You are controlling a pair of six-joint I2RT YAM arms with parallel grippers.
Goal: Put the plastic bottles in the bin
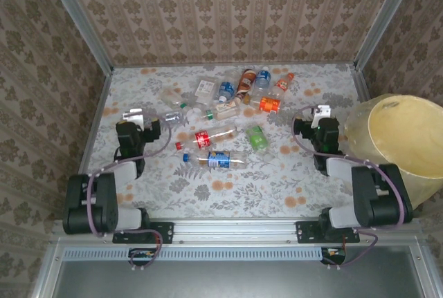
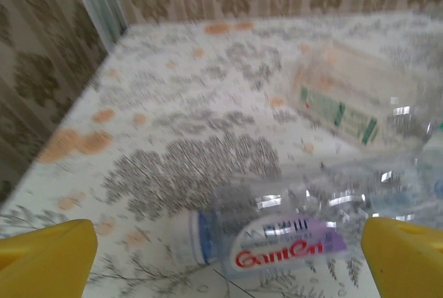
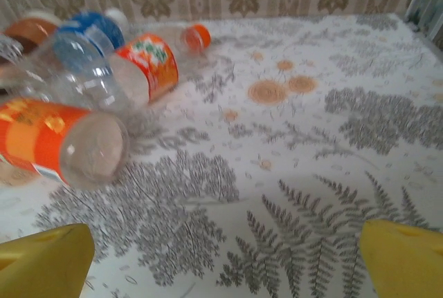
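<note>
Several plastic bottles [image 1: 219, 160] lie scattered across the middle and far part of the flowered table [image 1: 291, 180]. My left gripper [image 1: 142, 119] is open at the left. Close ahead of its yellow fingers [image 2: 48, 253] lies a clear bottle [image 2: 291, 232] with a white and purple label and a white cap; the left gripper [image 2: 228, 267] is not touching it. At the right, beside the pale-yellow bin [image 1: 405, 142], my right gripper [image 1: 320, 119] stands open. In its wrist view the right gripper [image 3: 225, 263] holds nothing. Orange-labelled bottles [image 3: 62, 139] lie ahead to its left.
A crushed bottle with a green label [image 2: 342, 108] lies farther ahead of the left gripper. Patterned walls and metal posts [image 1: 100, 49] close in the table on three sides. The bin stands off the table's right edge. Bare cloth [image 3: 325, 139] stretches ahead of the right gripper.
</note>
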